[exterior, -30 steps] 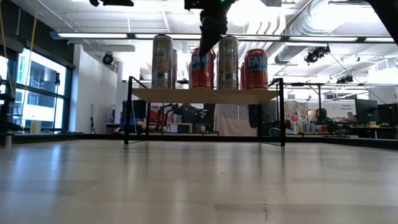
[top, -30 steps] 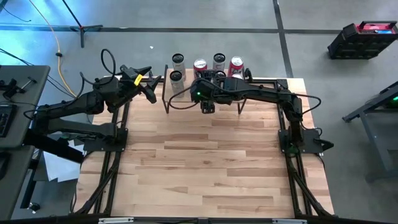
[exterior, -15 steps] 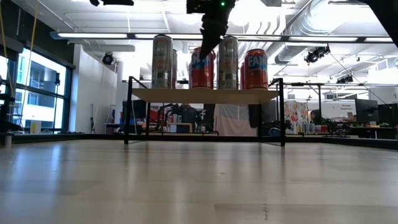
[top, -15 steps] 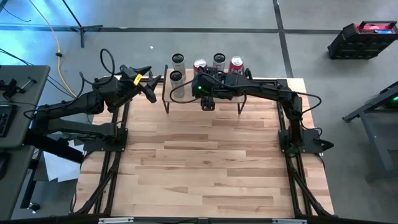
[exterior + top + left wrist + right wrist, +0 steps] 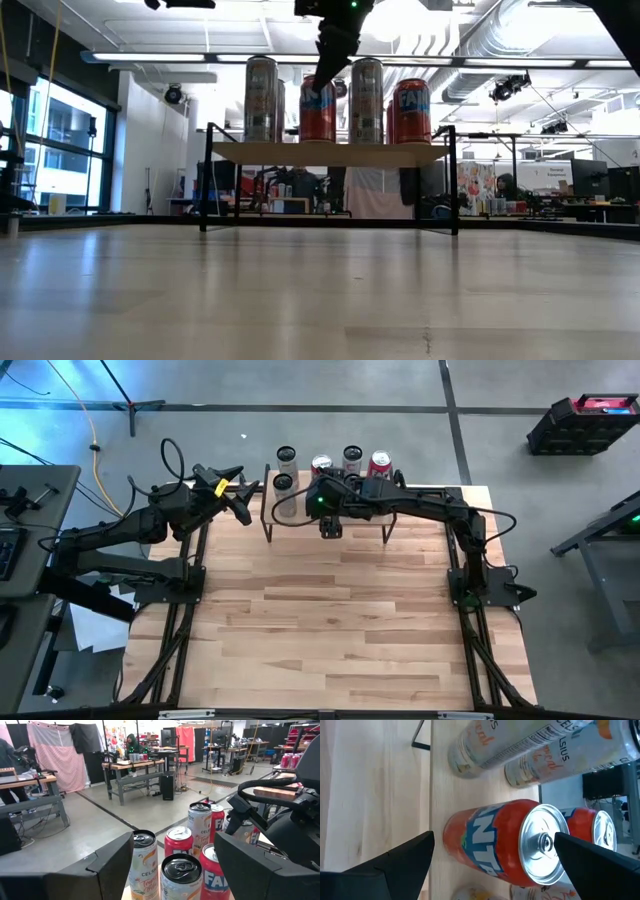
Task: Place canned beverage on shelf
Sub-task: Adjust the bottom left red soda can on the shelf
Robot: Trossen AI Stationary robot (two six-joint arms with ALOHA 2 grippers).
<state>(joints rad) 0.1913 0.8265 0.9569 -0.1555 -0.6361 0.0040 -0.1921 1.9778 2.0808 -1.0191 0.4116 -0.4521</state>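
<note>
- While the right arm works at the shelf, the left gripper point(image 5: 243, 500) waits at the table's far left edge, just beside the shelf's left end; its fingers stand apart with nothing between them, and the left wrist view looks through that gap at the row of cans.
- Left of the row, two white cans point(image 5: 261, 99) stand upright on the shelf point(image 5: 330, 153), one behind the other.
- Next along stands the red can point(image 5: 318, 109), upright on the plank; this seems to be the can just set down.
- Over it hangs the right gripper point(image 5: 329, 528), above the shelf's front edge. Its fingers are spread wide on either side of the red can point(image 5: 512, 845) with one finger against it, nudging it left, so the can is released and stands on its own.
- To the right stand another white can point(image 5: 366, 100) and a second red can point(image 5: 411, 111), close beside it.
- Judged from this, the placing itself looks nearly done and the step in hand is nudging the red can into place.
- What comes next calls for a clean lift, or a pull back toward the table's open middle, with the fingers kept wide. The neighbours stand near on both sides, so any sideways drift risks knocking one over.
</note>
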